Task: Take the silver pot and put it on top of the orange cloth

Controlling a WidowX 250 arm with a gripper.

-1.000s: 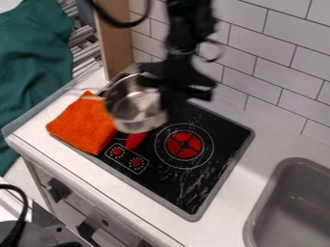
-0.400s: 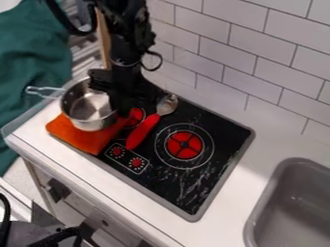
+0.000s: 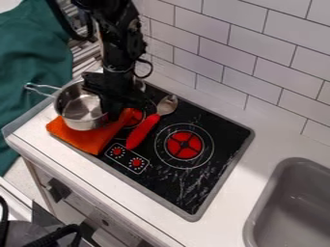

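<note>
The black gripper (image 3: 109,108) hangs at the upper left, over the left end of the stove, with its fingers at the right wall of the silver pot. The silver pot (image 3: 80,108) is upright, its handle pointing to the upper left. It overlaps the back part of the orange cloth (image 3: 90,139), which lies across the stove's left edge and the counter. Whether the pot rests on the cloth or hangs just above it, I cannot tell.
A spoon with a red handle (image 3: 142,131) lies on the black stove (image 3: 206,169), right of the cloth. The grey sink (image 3: 290,207) is at the lower right, and a tiled wall (image 3: 258,48) stands behind. Green fabric (image 3: 32,72) lies at the left.
The gripper and the pot have moved left and down from over the stove to the orange cloth. The spoon's bowl has come into view, and the pot's handle now points to the upper left.
</note>
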